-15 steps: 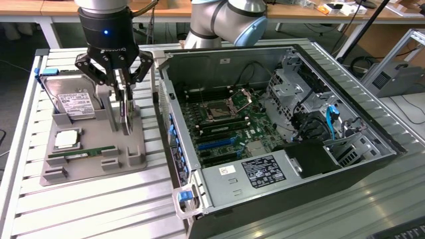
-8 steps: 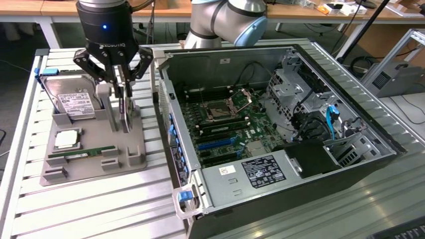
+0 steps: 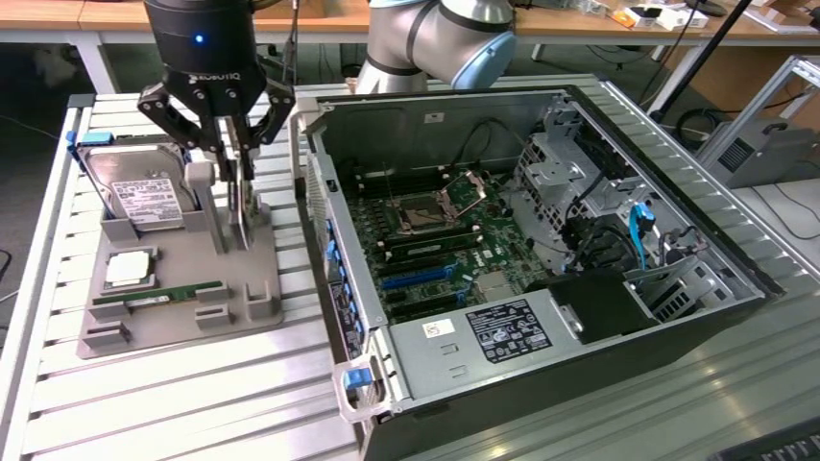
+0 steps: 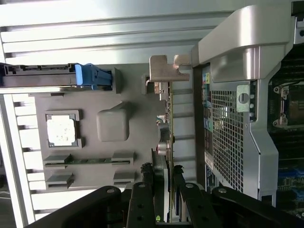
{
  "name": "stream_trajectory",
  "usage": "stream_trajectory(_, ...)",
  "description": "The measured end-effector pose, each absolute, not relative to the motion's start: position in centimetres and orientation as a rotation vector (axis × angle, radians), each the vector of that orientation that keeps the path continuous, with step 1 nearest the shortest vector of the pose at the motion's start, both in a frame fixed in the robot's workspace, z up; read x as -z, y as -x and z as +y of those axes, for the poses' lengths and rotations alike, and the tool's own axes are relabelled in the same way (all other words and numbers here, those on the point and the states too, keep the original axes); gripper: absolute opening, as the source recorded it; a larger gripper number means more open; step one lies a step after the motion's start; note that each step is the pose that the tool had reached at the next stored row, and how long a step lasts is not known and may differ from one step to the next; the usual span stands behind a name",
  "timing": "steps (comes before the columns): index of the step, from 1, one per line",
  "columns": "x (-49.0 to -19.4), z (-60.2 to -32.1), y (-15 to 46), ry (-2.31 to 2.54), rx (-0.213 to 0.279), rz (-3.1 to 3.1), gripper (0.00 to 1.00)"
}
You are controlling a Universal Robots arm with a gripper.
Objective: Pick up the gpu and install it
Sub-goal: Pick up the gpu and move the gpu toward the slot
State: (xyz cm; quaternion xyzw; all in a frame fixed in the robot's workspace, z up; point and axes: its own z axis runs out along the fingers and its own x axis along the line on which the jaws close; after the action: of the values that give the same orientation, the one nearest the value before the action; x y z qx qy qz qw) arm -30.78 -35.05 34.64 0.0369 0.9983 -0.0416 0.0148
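**Jaws set on the upright gpu at the parts tray; card already lifted**

1. The table [image 3: 192, 403], slatted metal, carries everything in the exterior view.
2. The open computer case [image 3: 423, 365] lies on its side across the centre and right of that frame. Its motherboard [image 3: 436, 240] faces up, with blue expansion slots toward the lower centre.
3. The robot arm [image 3: 436, 38] comes in from the upper centre.
4. The grey parts tray [image 3: 167, 322] sits at left, just beside the case wall.
5. The hard drive [image 3: 141, 197] occupies the tray's upper end.
6. The gpu [image 3: 240, 216] hangs upright above the tray, in the upper left of the frame. Its long axis runs parallel to the case wall. In the wrist view the silvery bracket end [image 4: 164, 71] points toward the hard-drive end.
7. The gripper [image 3: 233, 159] hangs directly above the card, one finger on each face. The wrist view shows the pads against the board [image 4: 165, 137], so the jaws are judged clamped on the gpu, which is held clear of the tray. The case lies to the exterior view's right of the jaws.
8. The memory stick [image 3: 160, 295] and the processor chip [image 3: 131, 269] rest untouched at lower left.
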Motion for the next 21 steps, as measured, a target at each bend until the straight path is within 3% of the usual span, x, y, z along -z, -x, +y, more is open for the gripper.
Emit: stream_trajectory(21,-36.5,-35.0,30.8,-0.115,0.129,3.107,0.27)
